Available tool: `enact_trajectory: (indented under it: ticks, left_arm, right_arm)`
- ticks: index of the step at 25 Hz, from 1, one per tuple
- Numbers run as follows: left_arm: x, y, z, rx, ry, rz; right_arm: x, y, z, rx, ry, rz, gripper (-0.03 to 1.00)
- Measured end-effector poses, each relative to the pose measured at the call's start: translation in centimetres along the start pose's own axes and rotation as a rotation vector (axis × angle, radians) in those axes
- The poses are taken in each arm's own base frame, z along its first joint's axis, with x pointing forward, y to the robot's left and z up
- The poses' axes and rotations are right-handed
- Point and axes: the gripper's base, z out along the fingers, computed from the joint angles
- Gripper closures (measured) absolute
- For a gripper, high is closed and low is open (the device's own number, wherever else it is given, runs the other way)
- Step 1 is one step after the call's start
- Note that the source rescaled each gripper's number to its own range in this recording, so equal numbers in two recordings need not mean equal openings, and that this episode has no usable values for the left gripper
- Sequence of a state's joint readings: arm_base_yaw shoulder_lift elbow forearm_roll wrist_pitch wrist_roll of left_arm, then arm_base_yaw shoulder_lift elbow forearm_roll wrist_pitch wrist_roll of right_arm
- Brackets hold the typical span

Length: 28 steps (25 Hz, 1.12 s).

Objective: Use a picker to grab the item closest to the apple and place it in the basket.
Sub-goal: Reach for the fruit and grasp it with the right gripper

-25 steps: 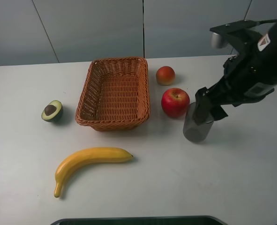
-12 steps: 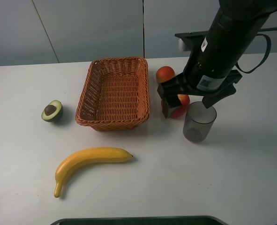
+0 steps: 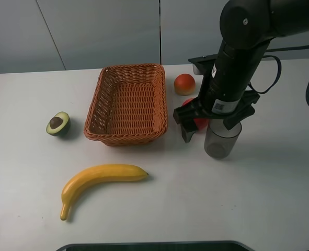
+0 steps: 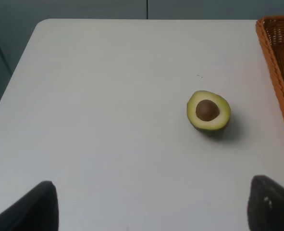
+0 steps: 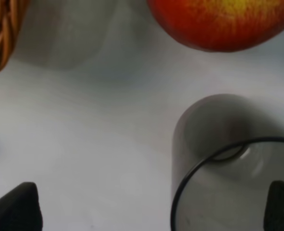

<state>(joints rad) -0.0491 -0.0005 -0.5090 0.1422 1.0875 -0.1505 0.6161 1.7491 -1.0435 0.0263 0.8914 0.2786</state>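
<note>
**Desk** [image 3: 248, 198]: white, carries all the things listed.

**Basket** [image 3: 126, 102]: brown wicker, rectangular, at the far middle of the desk. Nothing in it.

**Apple** [image 3: 200, 123]: red, just right of the basket, partly hidden under the right arm. It is large and close in the right wrist view [image 5: 223, 21].

**Cup** [image 3: 221, 142]: grey, see-through, upright, mouth up. It stands on the desk just beside the apple, on its near right, outside the basket. Whether they touch cannot be told. Its dark rim shows in the right wrist view [image 5: 228, 183].

**Round orange-red fruit** [image 3: 184, 83]: far side of the apple, a little apart from it.

**Avocado half** [image 3: 58, 124]: cut face and stone up, left of the basket, well apart from the apple [image 4: 208, 111].

**Banana** [image 3: 99, 180]: yellow, lying near left, on the near side of the basket.

**Right gripper** [image 3: 210, 125]: hangs above the apple and cup. Fingers [image 5: 17, 207] spread wide and released, grasping nothing. The cup rim lies between them.

**Left gripper** [image 4: 154, 211]: fingers [image 4: 36, 207] released and wide apart, over bare desk with the avocado half ahead.
</note>
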Motion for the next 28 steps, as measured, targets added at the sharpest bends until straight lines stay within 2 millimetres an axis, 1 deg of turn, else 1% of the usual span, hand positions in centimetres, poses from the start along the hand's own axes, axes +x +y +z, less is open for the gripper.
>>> enact_trajectory:
  ticks: [5,16,23,25,26,28]
  left_arm:
    - [0.0,0.0,0.0,0.0,0.0,-0.002]
    - [0.0,0.0,0.0,0.0,0.0,-0.002]
    - [0.0,0.0,0.0,0.0,0.0,-0.002]
    - [0.0,0.0,0.0,0.0,0.0,-0.002]
    - [0.0,0.0,0.0,0.0,0.0,-0.002]
    - [0.0,0.0,0.0,0.0,0.0,-0.002]
  right_arm:
    - [-0.4,0.0,0.8,0.012,-0.003,0.013,-0.03]
    - [-1.0,0.1,3.5,0.024,0.027,0.045,-0.03]
    - [-1.2,0.1,4.3,0.025,0.029,0.062,-0.02]
    - [-1.2,0.1,4.6,0.027,0.036,0.062,0.09]
    - [-1.2,0.1,4.6,0.027,0.036,0.063,0.2]
    - [-1.2,0.1,4.6,0.027,0.036,0.068,0.48]
